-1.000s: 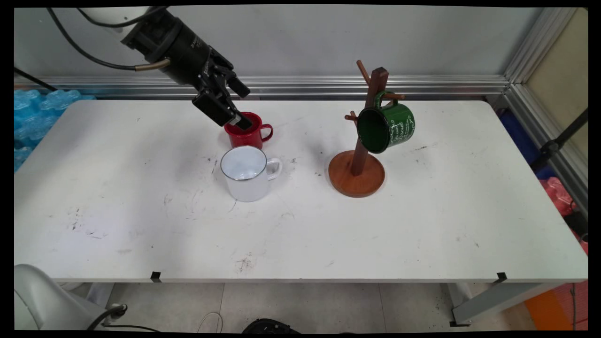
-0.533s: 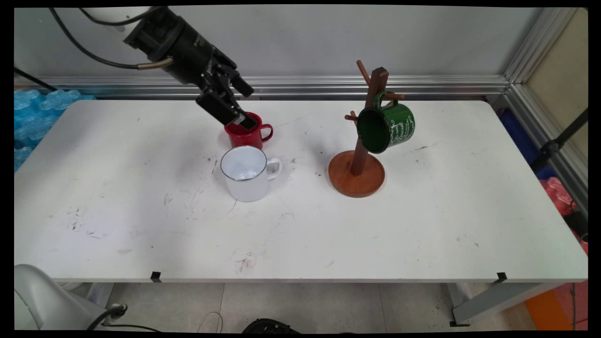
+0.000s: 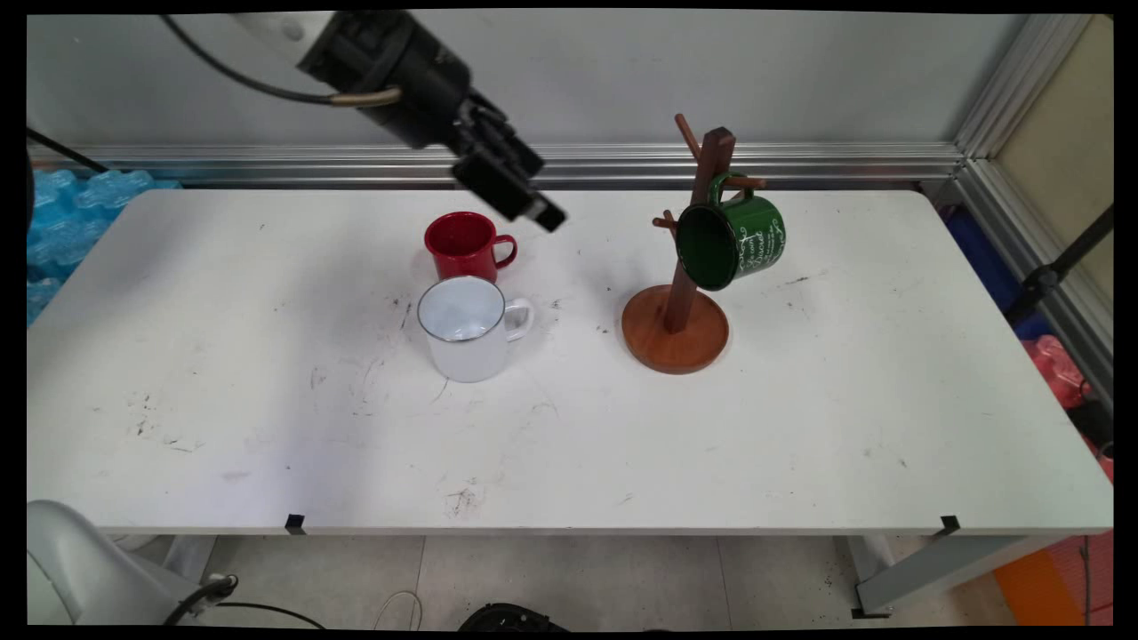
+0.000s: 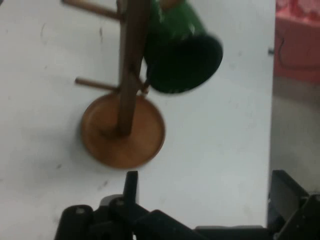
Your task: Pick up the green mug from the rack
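Gripper (image 3: 533,210): raised above the counter (image 3: 267,400) near its far edge, holding nothing; fingers (image 4: 131,187) spread apart.
Red mug (image 3: 462,246): nearest the gripper, upright, just beside the white mug (image 3: 469,327).
Green mug (image 3: 733,240): hangs from the wooden mug tree (image 3: 680,302), toward the right edge.

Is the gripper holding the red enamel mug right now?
No. The red enamel mug stands on the white table, while the black gripper hangs above, apart from it, empty.
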`<state>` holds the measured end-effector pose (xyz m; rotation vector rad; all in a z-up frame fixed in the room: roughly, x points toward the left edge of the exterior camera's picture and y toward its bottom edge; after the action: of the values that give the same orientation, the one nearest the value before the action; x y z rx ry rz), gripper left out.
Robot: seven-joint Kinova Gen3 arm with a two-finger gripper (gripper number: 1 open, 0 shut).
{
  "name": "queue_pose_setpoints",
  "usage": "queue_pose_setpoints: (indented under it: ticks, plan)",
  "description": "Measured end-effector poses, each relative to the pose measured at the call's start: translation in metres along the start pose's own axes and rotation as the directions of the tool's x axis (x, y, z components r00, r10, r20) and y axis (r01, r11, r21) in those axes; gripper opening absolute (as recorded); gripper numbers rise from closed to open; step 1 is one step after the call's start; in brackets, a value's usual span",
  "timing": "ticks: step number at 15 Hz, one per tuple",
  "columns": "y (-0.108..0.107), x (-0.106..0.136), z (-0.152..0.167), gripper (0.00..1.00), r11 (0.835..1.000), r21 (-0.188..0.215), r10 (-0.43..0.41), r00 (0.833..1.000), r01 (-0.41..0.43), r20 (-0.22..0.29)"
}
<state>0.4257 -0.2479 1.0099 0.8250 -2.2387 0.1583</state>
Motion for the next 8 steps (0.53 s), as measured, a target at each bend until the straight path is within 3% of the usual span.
queue_pose_setpoints:
  ticks: [4,8]
  plan:
    - [0.020,0.023,0.020,1.00,0.995,-0.014,-0.102,0.994,0.102,-0.039]
    - [0.041,0.042,0.045,1.00,0.973,-0.021,-0.232,0.970,0.231,-0.067]
